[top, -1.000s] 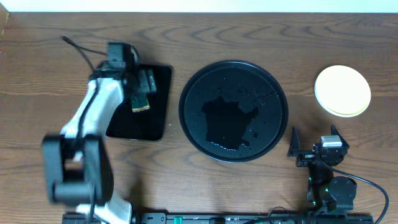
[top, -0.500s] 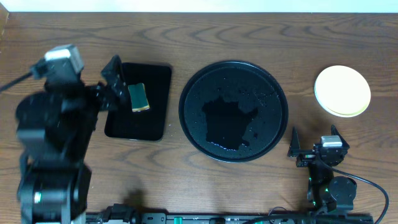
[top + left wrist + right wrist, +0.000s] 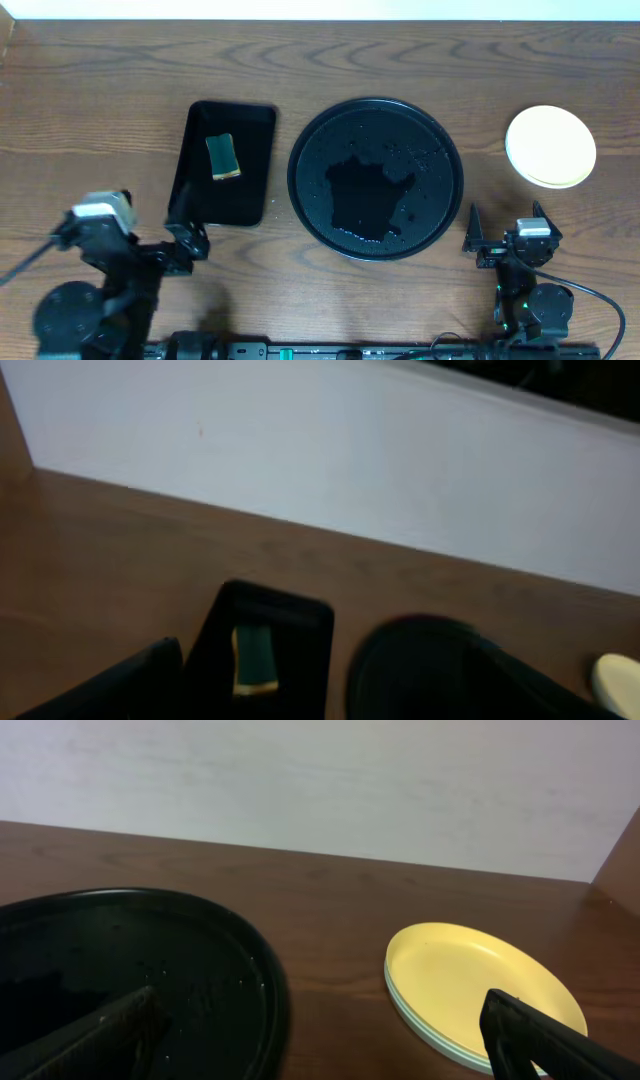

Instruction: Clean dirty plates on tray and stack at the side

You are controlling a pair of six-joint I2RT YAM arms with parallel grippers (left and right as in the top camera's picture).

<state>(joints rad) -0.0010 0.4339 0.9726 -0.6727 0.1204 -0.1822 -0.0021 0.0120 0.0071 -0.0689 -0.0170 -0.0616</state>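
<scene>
The plates point(image 3: 550, 147) sit stacked on the table at the right, the pale yellow one on top; the right wrist view point(image 3: 480, 982) shows mint-green rims under it. The round black tray point(image 3: 375, 177) in the middle holds no plates, only wet patches and droplets; it also shows in the right wrist view point(image 3: 130, 960). My left gripper point(image 3: 186, 243) is open and empty at the front left, near the rectangular tray's front corner. My right gripper point(image 3: 505, 230) is open and empty in front, between the round tray and the stack point(image 3: 320, 1020).
A smaller rectangular black tray point(image 3: 250, 170) lies left of the round tray with a green and yellow sponge point(image 3: 222, 157) in it; both show in the left wrist view, the tray point(image 3: 300, 630) and the sponge point(image 3: 255, 660). A white wall runs along the table's far edge.
My left arm has pulled back from over the sponge to the front left of the table. The sponge stays lying in the rectangular tray. The right arm has not moved.
</scene>
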